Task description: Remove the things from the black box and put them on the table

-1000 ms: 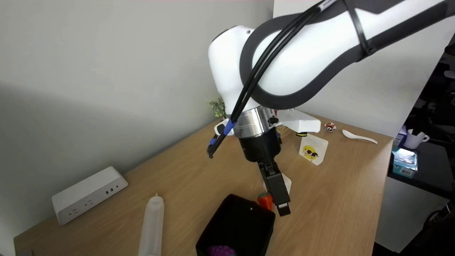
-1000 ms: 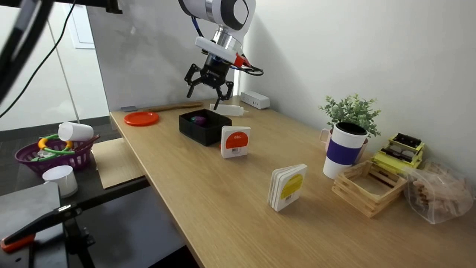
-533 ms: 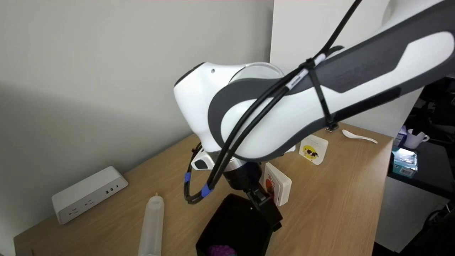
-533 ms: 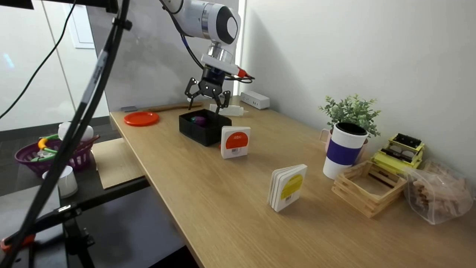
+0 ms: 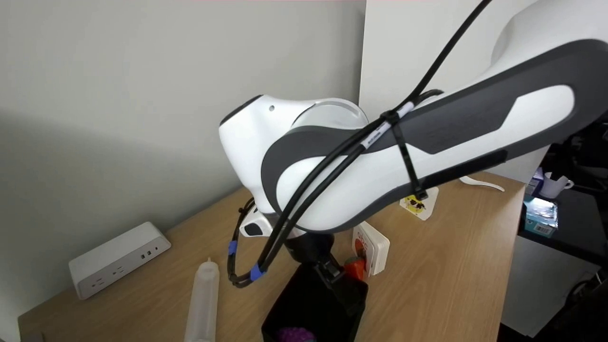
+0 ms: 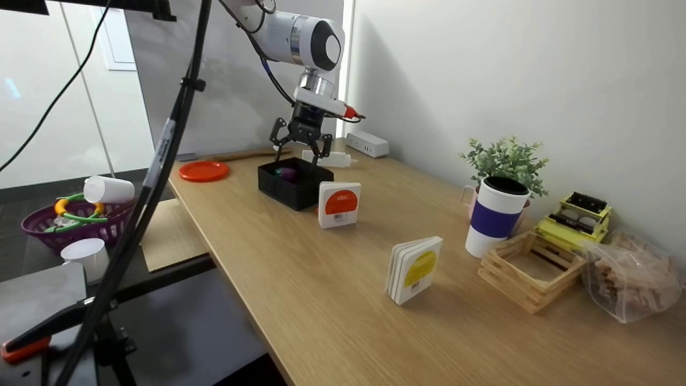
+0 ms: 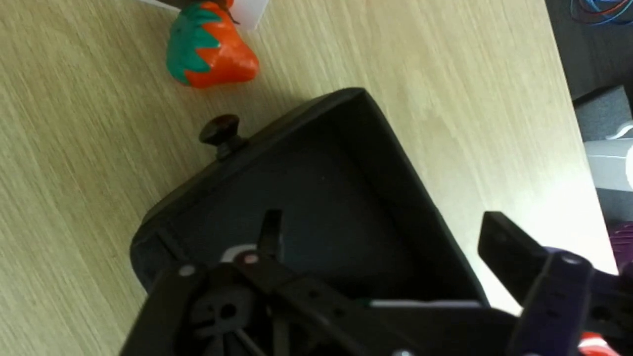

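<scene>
The gripper (image 6: 296, 159) is right down at the box (image 6: 278, 188), fingers spread wide; going by the wrist view, one finger is over the inside and the other is out past a side wall; honestly can't tell if either tip touches the rim. The purple thing (image 5: 295, 334) is in the box, kinda bumpy looking, down at the end away from the strawberry (image 7: 212, 47); that one (red-orange, green leaves) is outside the box, lying on the table (image 7: 99, 158), near the little knob (image 7: 220, 129) on the box's end; it's also just beside the abc book (image 5: 375, 249), which stands upright, and I can't tell whether those two touch.

Around that, the bottle (image 5: 203, 304) lies on its side near the power strip (image 5: 119, 260); the plate (image 6: 203, 171), bright red, is flat on the table near the box; a yellow book (image 6: 415, 271) stands upright well apart from all that, pages a bit fanned; past it there's a cup (image 6: 492, 221) with a purple band, a plant (image 6: 506, 163) just behind it, then a wooden crate (image 6: 506, 277) with a clear bag (image 6: 632, 276) next to it; in an exterior view a white spoon (image 5: 480, 184) shows too, near the table's edge.
</scene>
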Controlling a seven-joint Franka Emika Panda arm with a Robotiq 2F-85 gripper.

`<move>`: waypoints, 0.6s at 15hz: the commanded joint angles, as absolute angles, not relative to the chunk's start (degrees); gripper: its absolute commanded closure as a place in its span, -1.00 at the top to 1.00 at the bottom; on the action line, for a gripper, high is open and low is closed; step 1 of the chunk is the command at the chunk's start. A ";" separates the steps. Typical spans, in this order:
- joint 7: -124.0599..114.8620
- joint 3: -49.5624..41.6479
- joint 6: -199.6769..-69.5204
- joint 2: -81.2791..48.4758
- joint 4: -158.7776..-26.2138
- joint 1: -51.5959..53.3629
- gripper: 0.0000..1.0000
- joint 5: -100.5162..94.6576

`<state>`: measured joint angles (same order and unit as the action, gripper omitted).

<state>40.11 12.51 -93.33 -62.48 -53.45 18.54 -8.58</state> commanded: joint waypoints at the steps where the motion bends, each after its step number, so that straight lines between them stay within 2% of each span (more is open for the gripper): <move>1: 39.74 12.67 -94.17 -61.67 -54.79 17.93 1.00 -8.07; 9: 42.69 13.76 -106.08 -64.05 -53.32 17.79 1.00 -7.83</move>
